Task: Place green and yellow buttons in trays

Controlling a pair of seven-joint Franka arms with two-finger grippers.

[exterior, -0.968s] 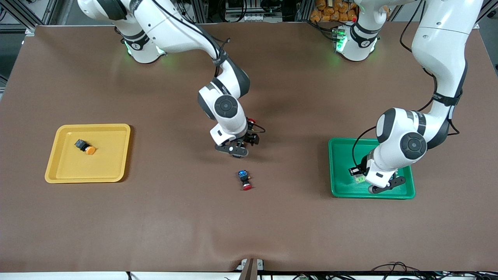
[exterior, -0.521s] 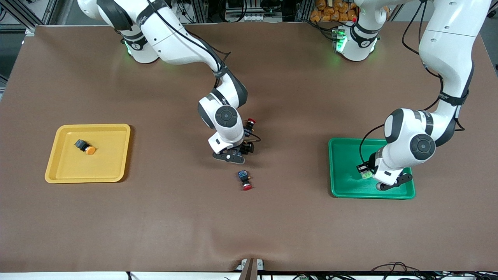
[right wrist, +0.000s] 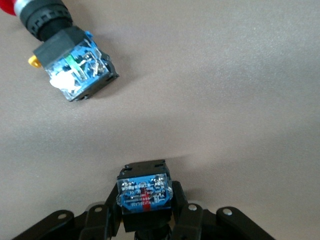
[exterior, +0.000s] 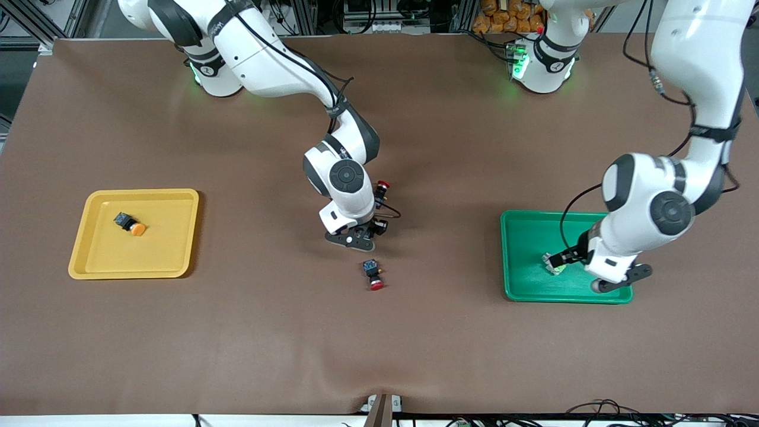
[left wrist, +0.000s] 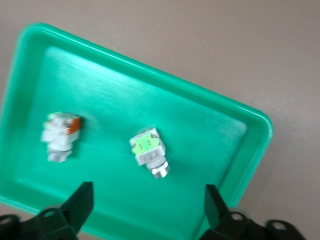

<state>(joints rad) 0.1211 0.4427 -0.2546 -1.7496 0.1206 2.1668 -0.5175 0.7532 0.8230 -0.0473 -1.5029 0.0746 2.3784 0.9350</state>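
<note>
The right tool (right wrist: 145, 220) gripped a blue-backed button (right wrist: 144, 192) just above the desk (exterior: 237, 332). The left tool (left wrist: 150, 210) hung wide open over the green tray (left wrist: 210, 145), two whitish buttons (left wrist: 148, 151) lying below it.

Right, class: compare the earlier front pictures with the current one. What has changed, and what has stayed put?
The left gripper, open, has drawn away from the green-block button it left in the green tray, shifting toward the left arm's end. The right gripper has just closed on a black-bodied switch over mid-table, barely moving. The yellow tray, its yellow-capped button and the red-capped switch are unmoved.
</note>
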